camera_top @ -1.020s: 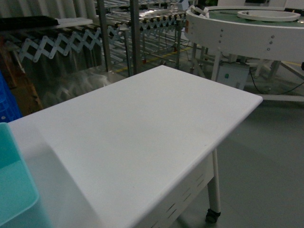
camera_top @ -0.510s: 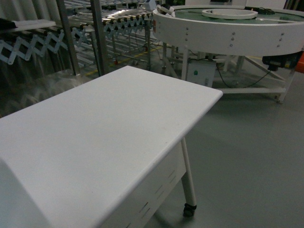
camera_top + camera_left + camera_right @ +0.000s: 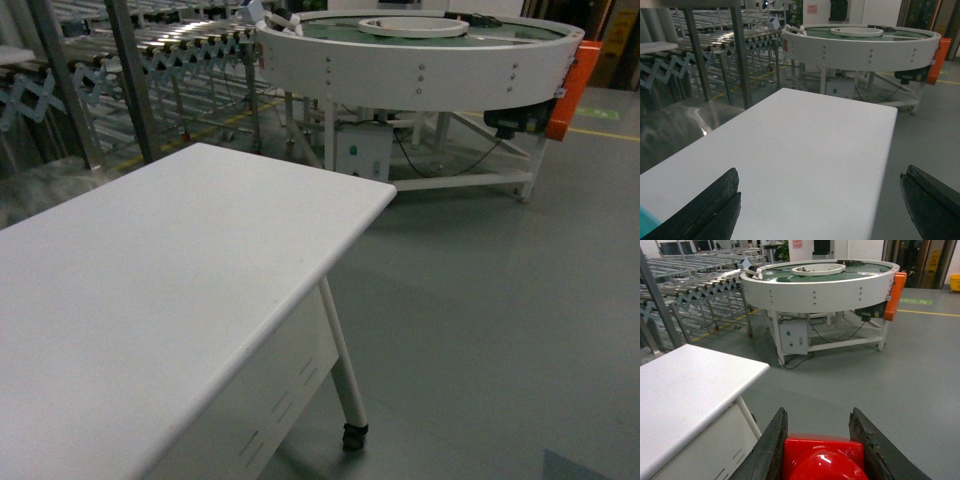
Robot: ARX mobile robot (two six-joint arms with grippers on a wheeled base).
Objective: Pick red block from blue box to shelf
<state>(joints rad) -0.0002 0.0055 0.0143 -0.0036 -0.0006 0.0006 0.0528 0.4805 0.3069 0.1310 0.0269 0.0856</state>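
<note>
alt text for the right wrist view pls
The right gripper holds the red block between its two dark fingers at the bottom of the frame. Below left is a corner of a white table; beyond, on the grey floor, stands a round white conveyor, with roller racks at far left.

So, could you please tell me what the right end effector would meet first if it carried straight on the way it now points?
Probably the round white conveyor table; depth is hard to judge.
</note>
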